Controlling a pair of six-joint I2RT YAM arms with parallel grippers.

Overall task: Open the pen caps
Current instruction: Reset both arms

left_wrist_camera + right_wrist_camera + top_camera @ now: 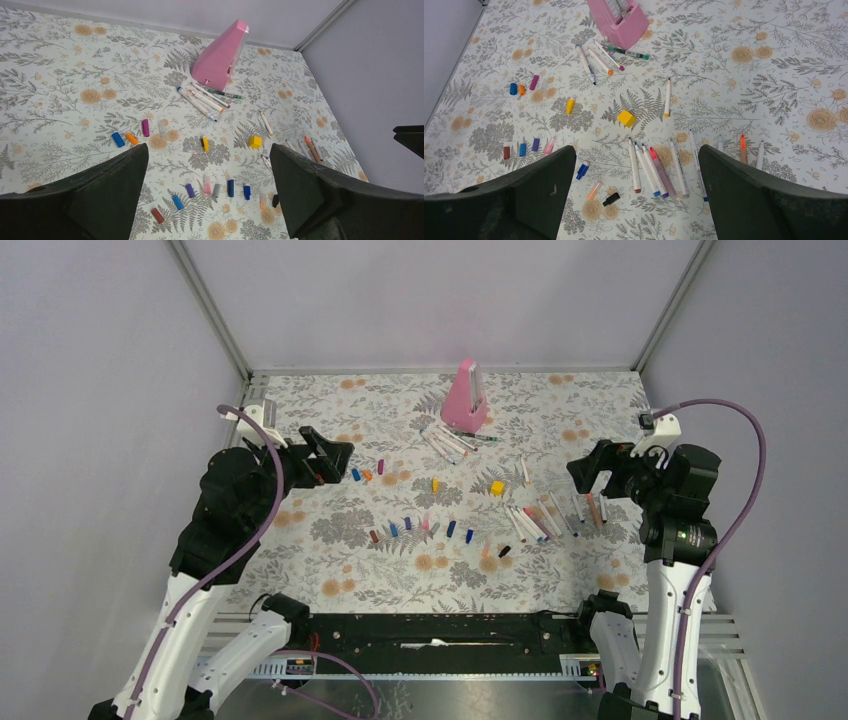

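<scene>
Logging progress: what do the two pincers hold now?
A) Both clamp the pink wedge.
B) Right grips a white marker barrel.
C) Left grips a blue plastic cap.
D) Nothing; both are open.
D: the left pincer and right pincer both gape with nothing between their fingers, and the small coloured plastic pen caps lie loose on the floral-patterned table.

Counted on worktop: fourteen pen caps, roughly thirteen pen barrels, one pink wedge, one yellow block.
</scene>
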